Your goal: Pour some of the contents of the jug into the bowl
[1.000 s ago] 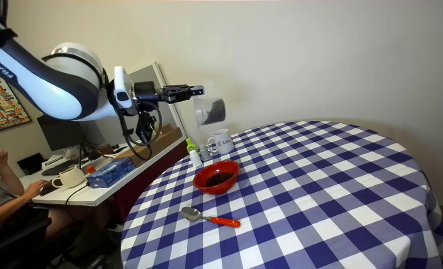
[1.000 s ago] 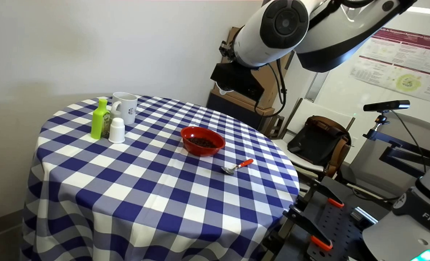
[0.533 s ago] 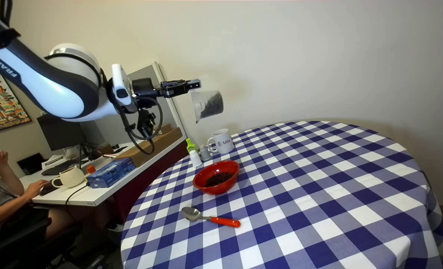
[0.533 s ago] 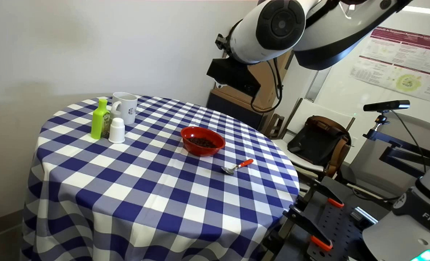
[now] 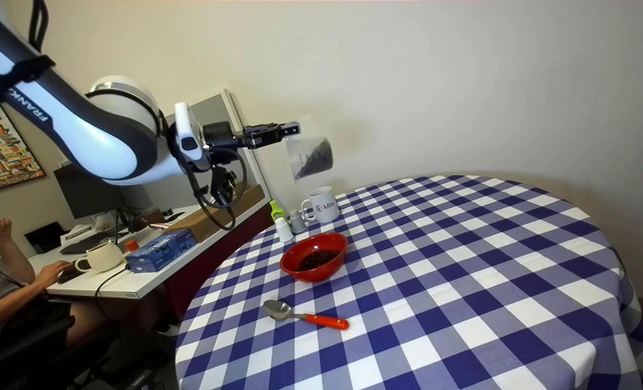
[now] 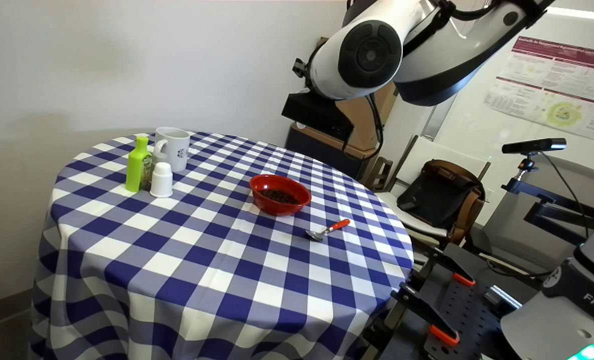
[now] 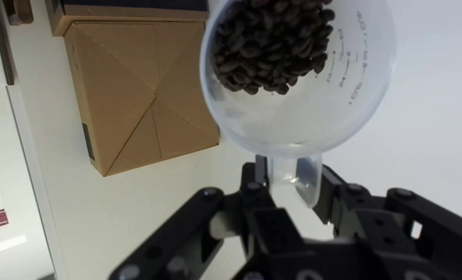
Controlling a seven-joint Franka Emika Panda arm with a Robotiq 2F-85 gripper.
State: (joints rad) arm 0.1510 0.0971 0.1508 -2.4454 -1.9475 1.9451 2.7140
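Note:
The clear plastic jug [image 5: 299, 157] is held in the air, tipped on its side, with its mouth facing left and slightly down. Dark beans [image 5: 318, 158] lie along its lower wall and base. The wrist view looks into the jug [image 7: 301, 112], with beans [image 7: 269, 50] inside. My gripper [image 5: 294, 129] is shut on the jug's handle; both fingers [image 7: 295, 175] flank it in the wrist view. The red bowl [image 5: 313, 276] stands upright on the table, below the jug, with dark beans inside. In an exterior view, the bowl [image 6: 279, 209] shows but the arm hides most of the jug.
A spoon with an orange handle [image 5: 326, 322] lies in front of the bowl. A white mug [image 5: 324, 205], a green bottle [image 6: 135, 165] and a white shaker [image 6: 161, 181] stand beyond the bowl on the checkered table [image 5: 462, 260]. A wall rises behind the table.
The arm rose slightly, then moved right and down with the jug in an exterior view. The jug's mouth now tips slightly lower. The bowl and spoon have not moved.

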